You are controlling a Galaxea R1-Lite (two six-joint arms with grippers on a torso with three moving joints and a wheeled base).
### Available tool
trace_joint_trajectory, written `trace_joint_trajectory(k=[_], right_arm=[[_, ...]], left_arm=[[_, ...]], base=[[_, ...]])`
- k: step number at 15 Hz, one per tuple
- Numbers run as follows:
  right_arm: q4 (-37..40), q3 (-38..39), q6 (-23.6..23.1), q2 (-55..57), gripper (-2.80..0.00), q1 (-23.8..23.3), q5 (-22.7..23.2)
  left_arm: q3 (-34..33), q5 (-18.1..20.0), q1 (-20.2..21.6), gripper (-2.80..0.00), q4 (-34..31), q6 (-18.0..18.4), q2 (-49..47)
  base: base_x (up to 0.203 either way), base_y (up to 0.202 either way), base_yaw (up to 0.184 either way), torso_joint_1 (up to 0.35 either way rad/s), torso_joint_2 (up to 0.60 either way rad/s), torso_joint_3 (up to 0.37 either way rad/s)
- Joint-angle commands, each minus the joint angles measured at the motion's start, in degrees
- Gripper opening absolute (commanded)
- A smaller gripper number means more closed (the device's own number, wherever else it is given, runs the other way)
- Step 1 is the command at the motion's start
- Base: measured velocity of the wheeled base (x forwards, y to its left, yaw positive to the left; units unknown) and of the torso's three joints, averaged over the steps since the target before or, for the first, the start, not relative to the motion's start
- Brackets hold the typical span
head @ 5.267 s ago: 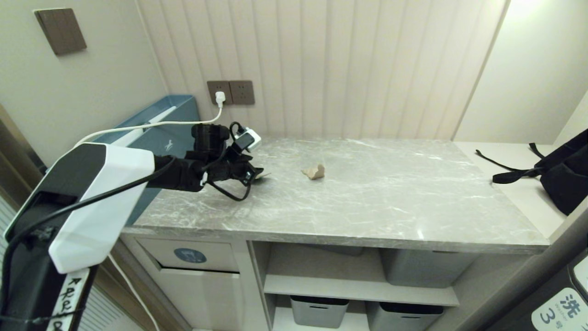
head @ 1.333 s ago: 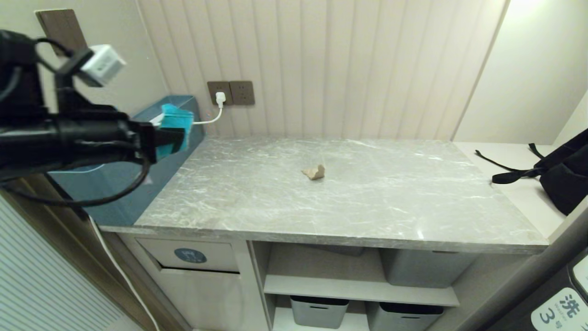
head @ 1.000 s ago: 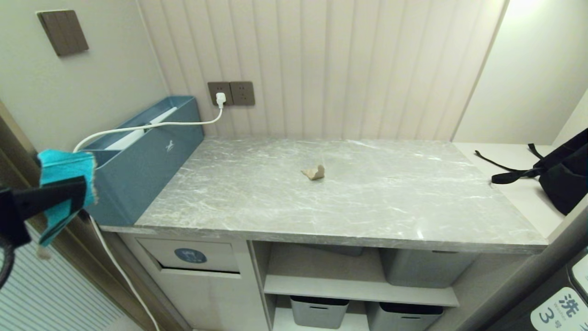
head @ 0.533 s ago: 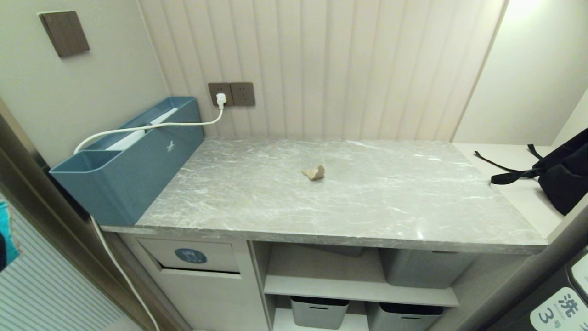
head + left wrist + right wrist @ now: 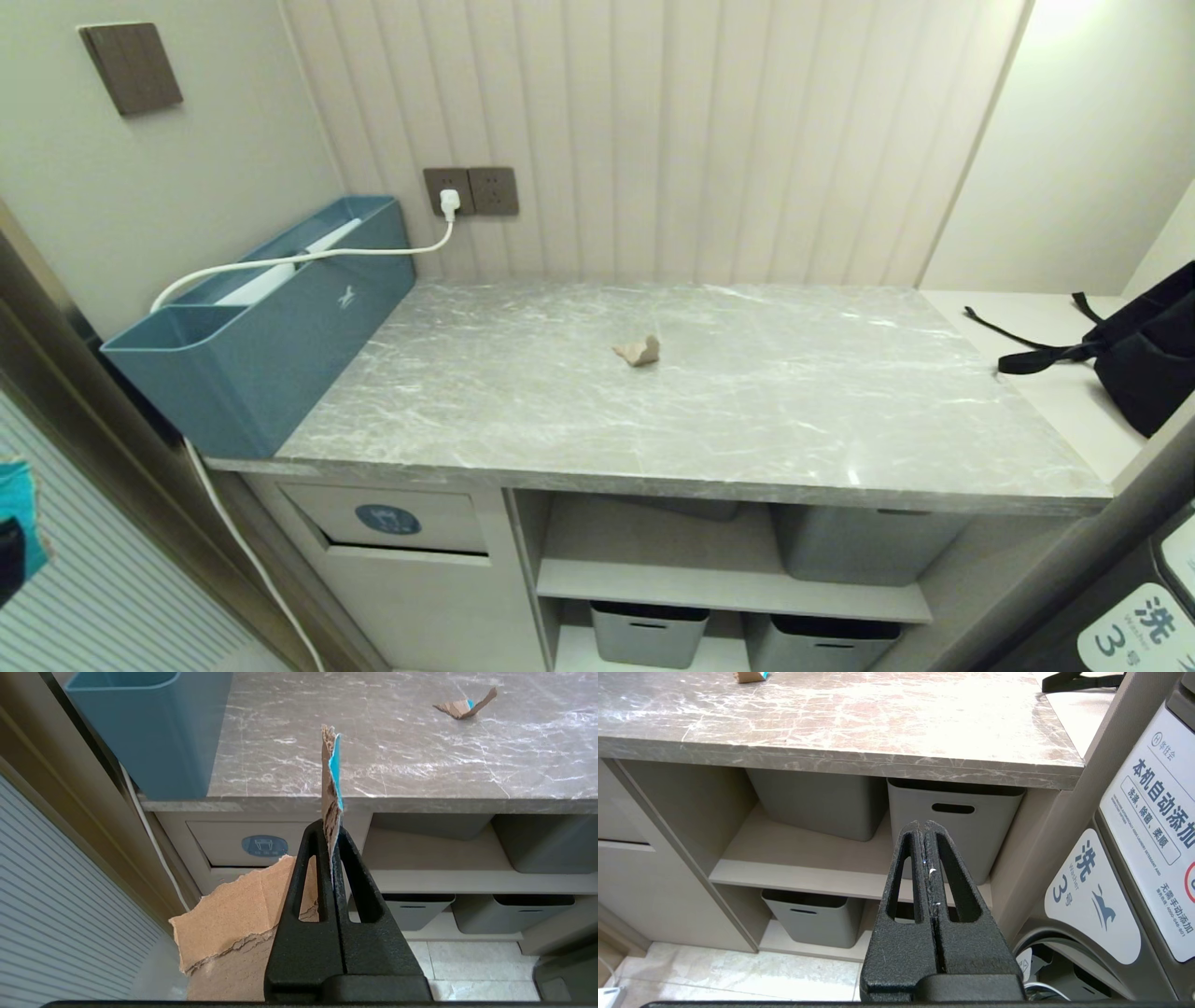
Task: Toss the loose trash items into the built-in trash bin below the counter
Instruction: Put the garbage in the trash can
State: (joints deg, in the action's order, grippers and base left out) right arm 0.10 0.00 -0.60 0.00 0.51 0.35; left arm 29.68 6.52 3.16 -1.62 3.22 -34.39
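Left claw (image 5: pixel 331 835) clamped tight on the first scrap (image 5: pixel 331 779), a torn piece, teal on one face and brown cardboard on the other. Claw grips its lower part; the rest sticks up past the fingertips. A larger torn flap of the same brown card (image 5: pixel 233 914) hangs beside the claw.

Position: claw is off the worktop (image 5: pixel 747 420), out past its front-left corner and above its top; head view only catches a sliver of teal at the far left edge (image 5: pixel 14 523). Wrist view looks at the cabinet front with the trash bin flap (image 5: pixel 233 842), blue oval sticker (image 5: pixel 265 845) showing. Flap looks closed, scrap not yet at it.

Second scrap (image 5: pixel 639 350), small tan cardboard piece, sits untouched mid-worktop, well apart from the blue box (image 5: pixel 252 345) at the left end and the black bag (image 5: pixel 1144 359) at the right.

Right claw (image 5: pixel 929 858) closed on nothing, parked low in front of the shelves with the grey boxes (image 5: pixel 955 821).

Progress estimate: nothing binned yet. Item one picked up and on its way, roughly a quarter done. Left: push the flap, drop item one, go back for the tan piece, repeat. Risk: the dangling flap of card may snag on the flap edge.
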Motion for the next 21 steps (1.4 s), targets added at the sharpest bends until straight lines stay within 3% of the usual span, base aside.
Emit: trace_joint_trajectory(k=[1, 3, 10, 12, 15, 21], right_arm=[[0.0, 0.0, -0.2, -0.1, -2.80, 0.0, 0.1], [0.0, 0.0, -0.2, -0.1, -2.80, 0.0, 0.1], [0.0, 0.0, 0.2, -0.1, -2.80, 0.0, 0.0], [0.0, 0.0, 0.1, -0.1, -2.80, 0.0, 0.0], [0.0, -0.1, 0.4, 0.0, -2.80, 0.0, -0.1], [0.0, 0.0, 0.4, 0.0, -2.80, 0.0, -0.1]], left_arm=[[0.2, 0.1, 0.0, -2.80, 0.1, 0.2, -1.4], [-0.3, 0.2, -0.1, -2.80, 0.1, 1.9, -1.8], [-2.7, 0.3, -0.3, -2.80, 0.7, 2.2, -0.8], [-6.1, 0.4, -0.4, -2.80, 4.1, 2.2, -0.4], [-11.0, 1.6, -0.5, -2.80, 14.8, 2.2, -3.3], [-11.5, 2.3, -0.5, -2.80, 16.8, 2.1, -9.1]], base=[[0.000, 0.000, 0.000, 0.000, 0.00, 0.000], [0.000, 0.000, 0.000, 0.000, 0.00, 0.000], [0.000, 0.000, 0.000, -0.109, 0.24, 0.124], [0.000, 0.000, 0.000, -0.204, 0.45, 0.241], [0.000, 0.000, 0.000, -0.246, 0.55, 0.290], [0.000, 0.000, 0.000, -0.241, 0.54, 0.291]])
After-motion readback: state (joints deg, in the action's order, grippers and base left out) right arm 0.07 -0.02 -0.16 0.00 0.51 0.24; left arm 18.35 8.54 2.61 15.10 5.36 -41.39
